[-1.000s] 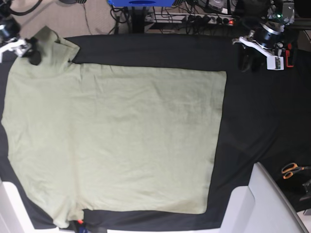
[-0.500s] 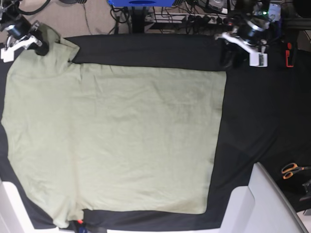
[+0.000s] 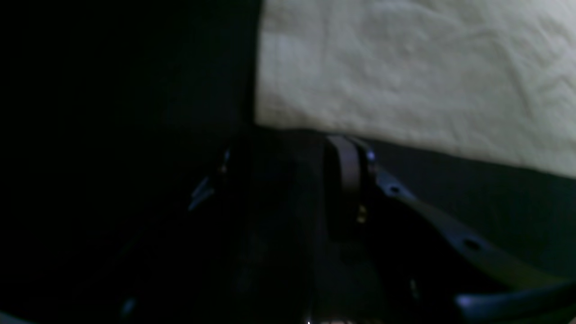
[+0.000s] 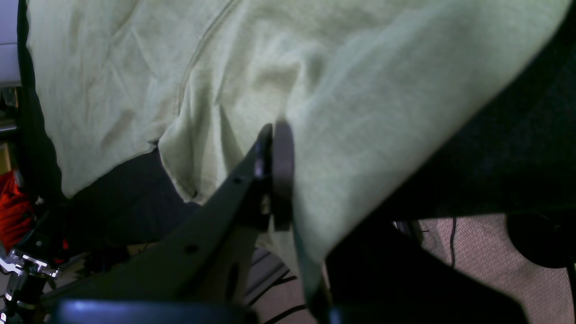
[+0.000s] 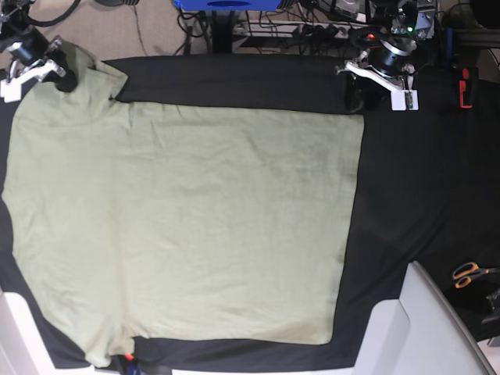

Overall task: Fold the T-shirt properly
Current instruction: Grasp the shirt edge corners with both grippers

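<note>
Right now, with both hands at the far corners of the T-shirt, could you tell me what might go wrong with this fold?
1. The right hand is shut on the sleeve of the T-shirt, pinching little fabric near the edge; it may slip out when lifted.
2. The left hand sits at the hem corner on the black cloth and seems not to hold the shirt yet; closing there could catch the cloth too.
3. Lifting one corner alone would skew the fold.
</note>
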